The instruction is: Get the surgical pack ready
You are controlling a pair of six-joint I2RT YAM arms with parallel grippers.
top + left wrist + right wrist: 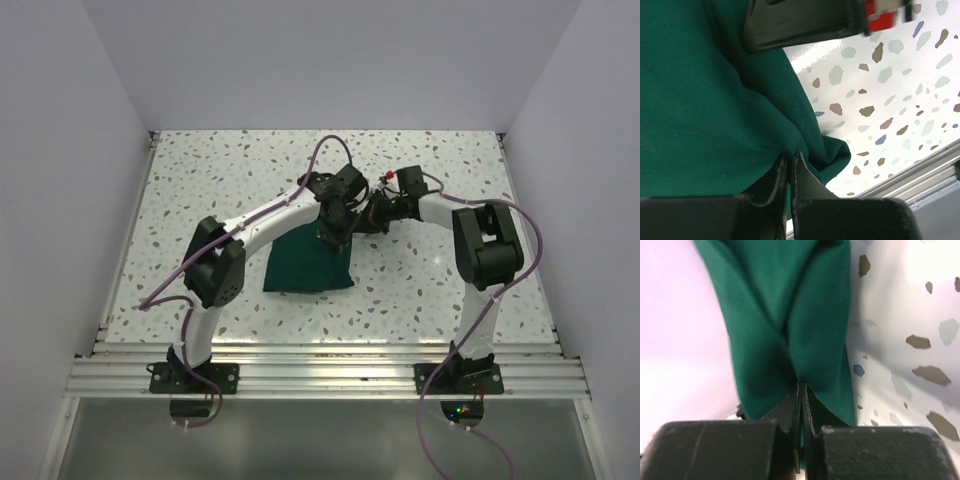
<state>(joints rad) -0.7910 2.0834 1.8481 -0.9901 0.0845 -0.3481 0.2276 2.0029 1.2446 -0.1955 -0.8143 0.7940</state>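
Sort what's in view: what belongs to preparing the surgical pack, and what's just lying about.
Job in hand:
- green surgical pack
- left claw, shut on its fabric
- right claw, shut on its fabric

Not part of it:
- speckled table
- purple cables
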